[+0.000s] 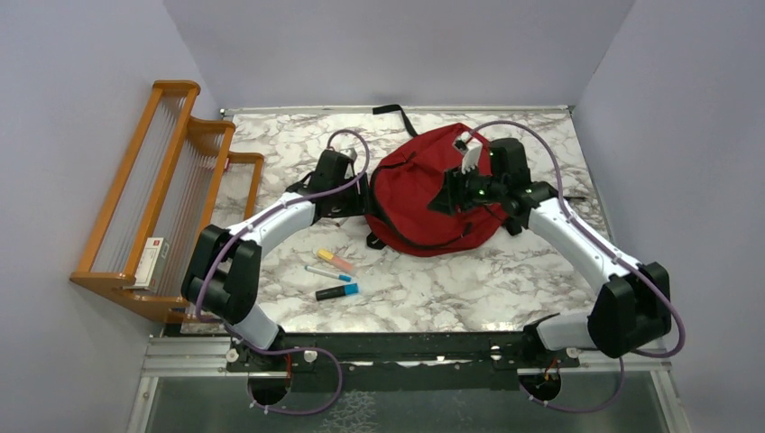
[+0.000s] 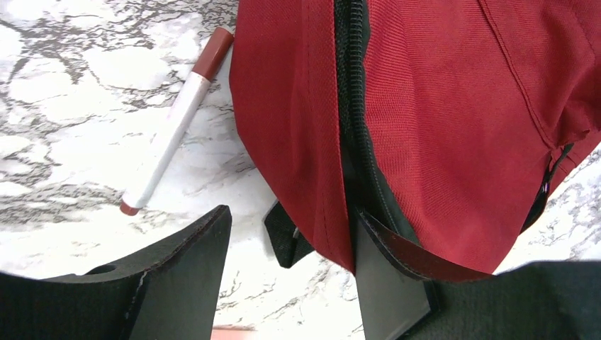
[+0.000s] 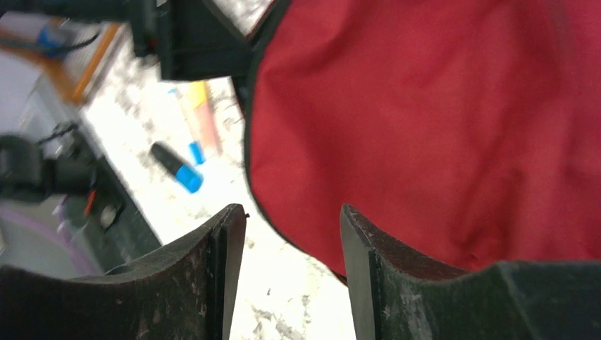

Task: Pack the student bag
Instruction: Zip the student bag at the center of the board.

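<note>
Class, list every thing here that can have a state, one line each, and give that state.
Large red fabric backpack: lying flat, zip apparently partly open.
Left pincer: open, straddling the backpack's edge.
Right pincer: open, above the backpack.
White marker with dark red cap: capped, lying beside the backpack.
Black highlighter with blue cap: capped, lying apart from the backpack.
</note>
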Controlling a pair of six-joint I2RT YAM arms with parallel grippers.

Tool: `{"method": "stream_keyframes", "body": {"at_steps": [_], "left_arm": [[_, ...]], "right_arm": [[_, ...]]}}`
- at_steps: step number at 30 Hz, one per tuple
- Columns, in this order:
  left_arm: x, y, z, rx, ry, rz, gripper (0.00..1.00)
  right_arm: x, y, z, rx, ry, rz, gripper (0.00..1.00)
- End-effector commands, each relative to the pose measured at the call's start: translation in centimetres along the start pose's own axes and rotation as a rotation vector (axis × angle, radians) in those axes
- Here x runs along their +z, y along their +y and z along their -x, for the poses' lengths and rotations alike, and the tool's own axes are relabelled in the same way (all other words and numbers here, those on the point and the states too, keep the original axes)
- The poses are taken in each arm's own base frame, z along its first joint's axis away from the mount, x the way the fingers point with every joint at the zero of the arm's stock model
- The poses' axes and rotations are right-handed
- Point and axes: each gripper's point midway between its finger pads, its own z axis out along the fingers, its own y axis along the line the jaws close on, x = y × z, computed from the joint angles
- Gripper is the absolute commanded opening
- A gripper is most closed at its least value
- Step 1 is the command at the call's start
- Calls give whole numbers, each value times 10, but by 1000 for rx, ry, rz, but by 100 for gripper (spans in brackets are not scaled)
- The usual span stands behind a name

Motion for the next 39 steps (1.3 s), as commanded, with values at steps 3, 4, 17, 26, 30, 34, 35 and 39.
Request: {"method": "stream_keyframes", "body": {"at_steps": [3, 4, 17, 26, 30, 34, 35, 39], "left_arm": [[-34, 4, 19, 44, -114, 42, 64], [-40, 3, 25, 59, -138, 47, 65], [-66, -100, 63, 368, -270, -129, 79], [-5, -176, 26, 460, -161, -249, 76], [16, -199, 14, 486, -126, -278, 76], [35, -212, 6, 503, -95, -299, 75], [38, -214, 3, 505, -87, -303, 74], [46, -222, -6, 512, -62, -325, 69]], "right_arm": [[-40, -61, 5, 199, -178, -483, 60], [-46, -67, -2, 242, -199, -537, 61], [-74, -124, -92, 647, -200, -743, 65], [-86, -147, -92, 791, -317, -643, 62], [-86, -152, -90, 796, -335, -632, 60], [-89, -159, -90, 789, -341, -664, 57], [-91, -160, -90, 789, -345, -669, 57], [-91, -162, -96, 789, -322, -681, 54]]}}
